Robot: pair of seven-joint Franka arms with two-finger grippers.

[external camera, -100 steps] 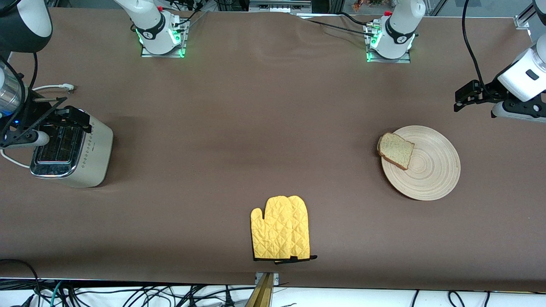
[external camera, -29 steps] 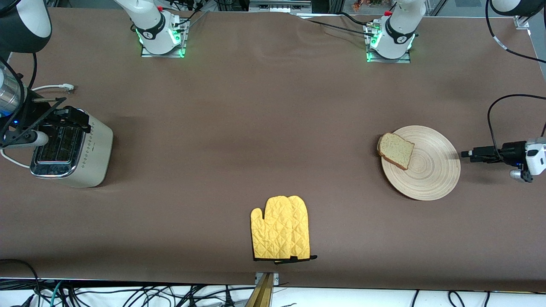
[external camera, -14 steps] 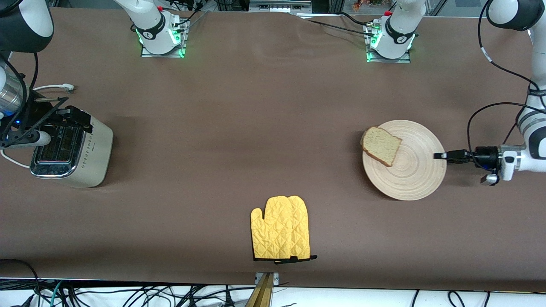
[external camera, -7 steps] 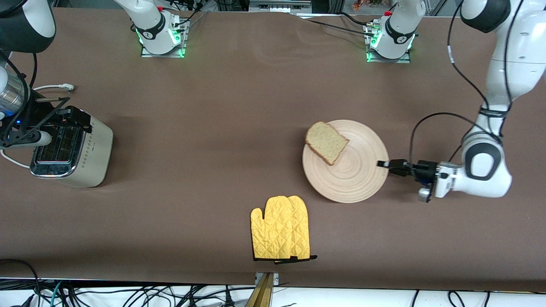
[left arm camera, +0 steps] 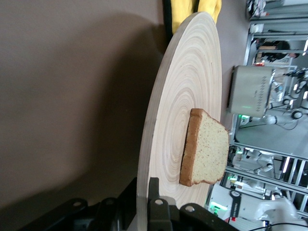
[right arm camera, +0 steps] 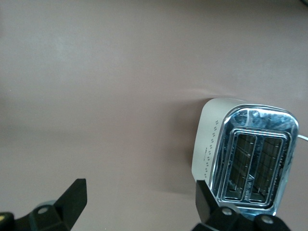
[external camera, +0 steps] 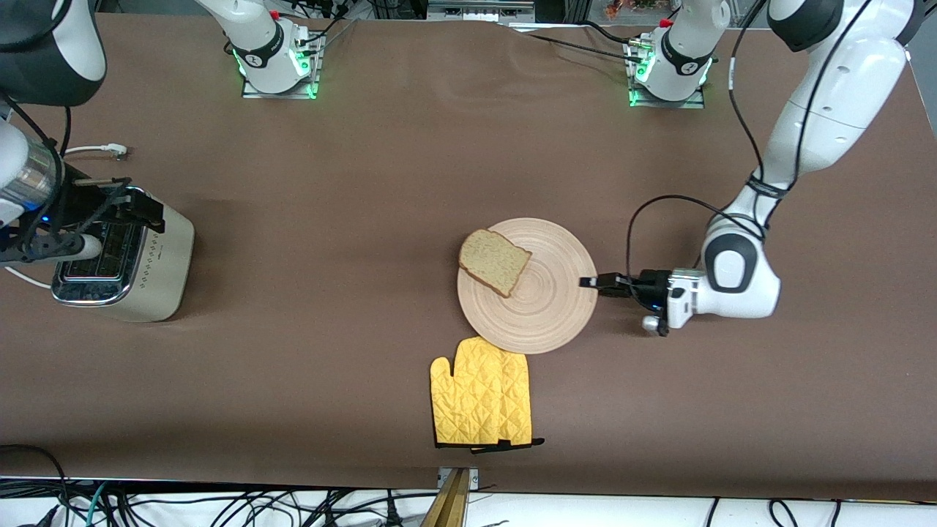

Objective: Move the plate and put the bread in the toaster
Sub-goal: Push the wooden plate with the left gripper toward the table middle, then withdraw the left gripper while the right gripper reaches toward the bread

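Observation:
The pale-wood plate (external camera: 538,300) is held just above the table's middle, its near rim touching the yellow oven mitt (external camera: 481,401). The bread slice (external camera: 494,260) lies on the plate's part toward the right arm's end. My left gripper (external camera: 589,282) is shut on the plate's rim at the left arm's end; the left wrist view shows the jaws clamping the rim (left arm camera: 144,192), with the bread (left arm camera: 204,149) on it. The cream toaster (external camera: 121,260) stands at the right arm's end. My right gripper (right arm camera: 139,202) is open and empty, hovering over the toaster (right arm camera: 245,154).
The toaster's white cord (external camera: 91,150) runs on the table farther from the front camera. The arm bases (external camera: 274,58) stand at the table's back edge.
My left gripper has carried the plate with the bread from the left arm's end to the table's middle, up against the mitt. The right arm has shifted slightly over the toaster.

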